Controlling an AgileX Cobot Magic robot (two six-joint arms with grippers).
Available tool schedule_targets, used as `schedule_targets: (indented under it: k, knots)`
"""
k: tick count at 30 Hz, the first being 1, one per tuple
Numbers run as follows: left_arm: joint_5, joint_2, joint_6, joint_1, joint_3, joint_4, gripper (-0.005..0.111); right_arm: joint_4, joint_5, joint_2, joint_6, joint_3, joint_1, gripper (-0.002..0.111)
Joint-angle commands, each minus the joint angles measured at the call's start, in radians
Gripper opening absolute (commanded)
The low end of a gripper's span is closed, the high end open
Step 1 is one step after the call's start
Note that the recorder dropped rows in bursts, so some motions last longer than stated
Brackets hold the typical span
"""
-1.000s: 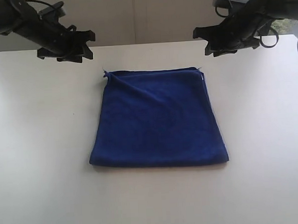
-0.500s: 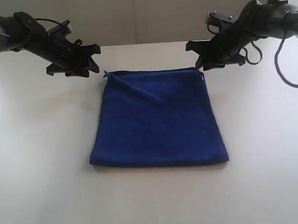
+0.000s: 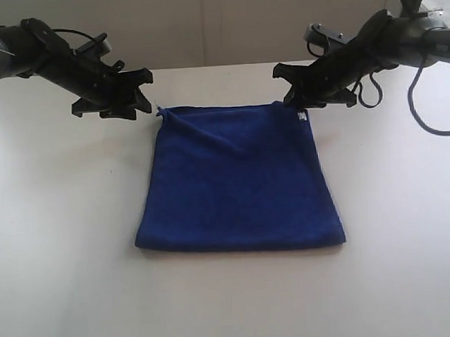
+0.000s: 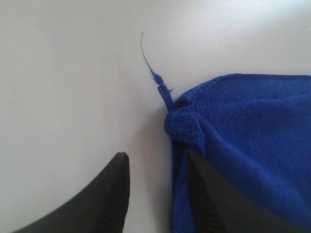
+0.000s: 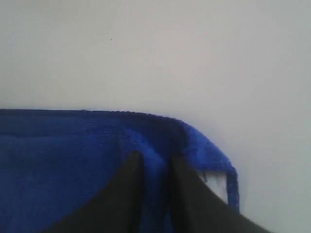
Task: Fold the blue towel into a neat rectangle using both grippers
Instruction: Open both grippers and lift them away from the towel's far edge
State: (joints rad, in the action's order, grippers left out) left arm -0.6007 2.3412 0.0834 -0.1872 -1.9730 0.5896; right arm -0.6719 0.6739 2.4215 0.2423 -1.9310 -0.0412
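Towel, deep royal-blue soft microfibre cloth [image 3: 237,183]: lies flat in the middle of the plain white table [image 3: 62,222], showing a roughly square outline with straight near and side edges. The nap is plush. A shallow diagonal crease runs in from its corner nearest the table's far left, where the fabric is bunched into a small lump. A loose blue thread [image 4: 148,63] trails from that lump onto the bare table. A small white tag [image 5: 216,184] sits at its corner nearest the table's far right.

Left black pincer gripper [image 3: 142,96]: low over the table at the bunched corner, jaws wide apart, one finger over bare table, the other over cloth, holding nothing.

Right black pincer gripper [image 5: 156,179]: at the tagged corner, jaws drawn close with a ridge of towel between; a firm pinch cannot be told.
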Motion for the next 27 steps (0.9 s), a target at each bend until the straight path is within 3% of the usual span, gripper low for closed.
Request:
schedule_targets:
  k: [1, 4, 9, 15, 27]
  knots:
    - [-0.023, -0.008, 0.001, 0.004, -0.006, 0.021, 0.044, -0.011, -0.02, 0.0, 0.04, -0.006, -0.007, 0.007]
    - [-0.022, -0.008, 0.002, 0.004, -0.006, 0.021, 0.044, -0.009, -0.024, -0.002, 0.105, -0.018, -0.007, 0.0]
    - [-0.022, -0.008, 0.002, 0.004, -0.006, 0.004, 0.044, -0.005, -0.043, -0.024, 0.22, -0.033, -0.007, 0.0]
    - [-0.022, -0.008, 0.002, 0.004, -0.006, 0.0, 0.044, 0.047, -0.055, -0.05, 0.227, -0.033, -0.009, 0.0]
    - [-0.024, -0.008, 0.002, 0.004, -0.006, 0.0, 0.044, 0.248, -0.05, -0.052, 0.012, -0.033, -0.009, 0.0]
